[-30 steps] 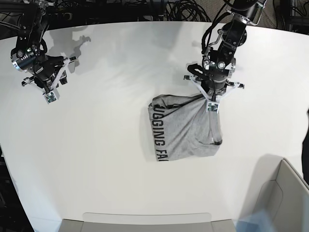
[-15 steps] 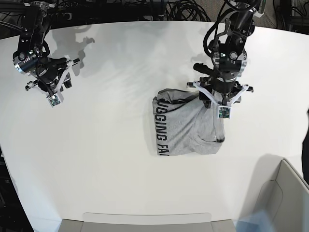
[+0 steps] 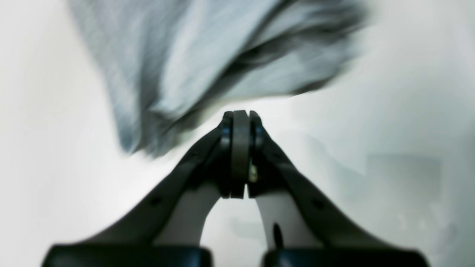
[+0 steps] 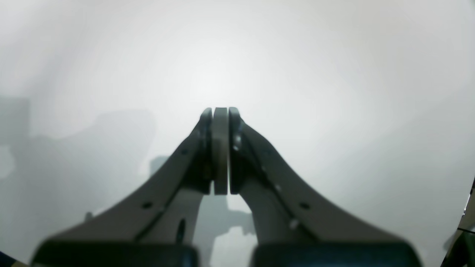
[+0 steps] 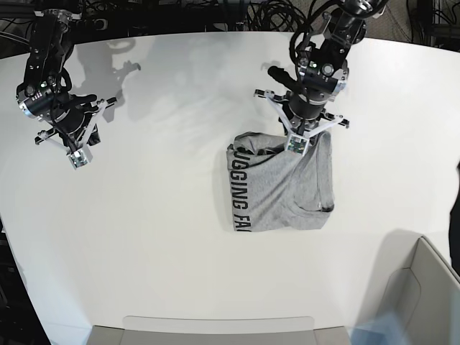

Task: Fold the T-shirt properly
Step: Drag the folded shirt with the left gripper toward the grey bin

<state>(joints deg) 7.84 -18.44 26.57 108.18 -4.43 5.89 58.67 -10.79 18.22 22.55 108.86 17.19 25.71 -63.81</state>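
The grey T-shirt (image 5: 277, 183) lies folded into a rough rectangle in the middle of the white table (image 5: 158, 215), with black lettering along its left edge. My left gripper (image 5: 296, 146) hovers over the shirt's upper edge. The left wrist view shows this left gripper (image 3: 240, 115) shut, pads pressed together with no cloth between them, and the blurred T-shirt (image 3: 207, 63) just beyond the tips. My right gripper (image 5: 77, 159) is far off at the table's left side. In the right wrist view the right gripper (image 4: 220, 111) is shut and empty over bare table.
A grey bin (image 5: 431, 287) stands at the lower right corner. A flat grey tray (image 5: 215, 330) runs along the front edge. Black cables (image 5: 237, 14) crowd the space behind the table's far edge.
The left gripper opened, released the shirt's right side, moved up and left, then closed empty. The cloth still lies rumpled. The right gripper has closed and drifted slightly toward the front.
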